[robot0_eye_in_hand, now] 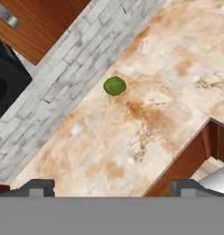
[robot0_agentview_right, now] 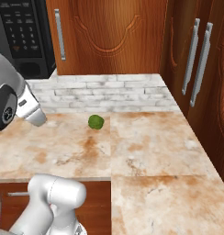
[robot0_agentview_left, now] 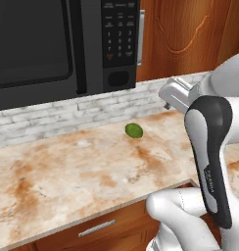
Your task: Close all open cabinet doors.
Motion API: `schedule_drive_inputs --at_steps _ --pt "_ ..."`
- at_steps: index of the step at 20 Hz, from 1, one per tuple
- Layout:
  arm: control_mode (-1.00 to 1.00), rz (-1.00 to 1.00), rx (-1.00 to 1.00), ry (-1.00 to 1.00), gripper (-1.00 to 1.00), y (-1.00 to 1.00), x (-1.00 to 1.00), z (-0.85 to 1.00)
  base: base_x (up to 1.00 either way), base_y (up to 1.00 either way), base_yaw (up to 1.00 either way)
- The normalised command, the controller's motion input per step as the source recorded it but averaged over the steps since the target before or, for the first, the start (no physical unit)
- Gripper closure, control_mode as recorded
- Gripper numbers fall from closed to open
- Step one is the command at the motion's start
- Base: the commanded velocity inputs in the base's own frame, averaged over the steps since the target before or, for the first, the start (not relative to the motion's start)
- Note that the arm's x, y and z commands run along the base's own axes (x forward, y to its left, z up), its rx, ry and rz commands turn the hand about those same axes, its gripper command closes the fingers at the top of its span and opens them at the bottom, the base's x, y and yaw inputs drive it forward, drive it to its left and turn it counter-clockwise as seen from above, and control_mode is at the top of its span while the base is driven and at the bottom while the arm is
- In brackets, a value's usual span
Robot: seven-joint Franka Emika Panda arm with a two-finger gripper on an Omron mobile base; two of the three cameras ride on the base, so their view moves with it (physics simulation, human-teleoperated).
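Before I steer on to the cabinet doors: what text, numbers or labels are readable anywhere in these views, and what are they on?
Microwave keypad: rows of small pale markings laid out like number keys, with button captions above; too blurred to read any with confidence.
Robot arm's dark cover: a short line of pale lettering; too small to read.
Cabinet doors, lime, counter: no text.

Three cabinet doors, one microwave, one lime, one drawer front.
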Motion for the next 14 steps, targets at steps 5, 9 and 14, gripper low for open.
schedule_drive_inputs --at_steps 5,9,14 --pt "-1.00 0.01 -0.12 0.02 -1.00 -0.24 -0.76 -0.90 0.00 0.00 0.00" --pt "-1.00 0.03 -0.01 -0.11 -1.00 -0.32 -0.65 -0.15 0.00 0.00 0.00" --pt "-1.00 0.00 0.00 -0.03 -1.00 -0.15 -0.45 0.04 0.00 0.00 0.00"
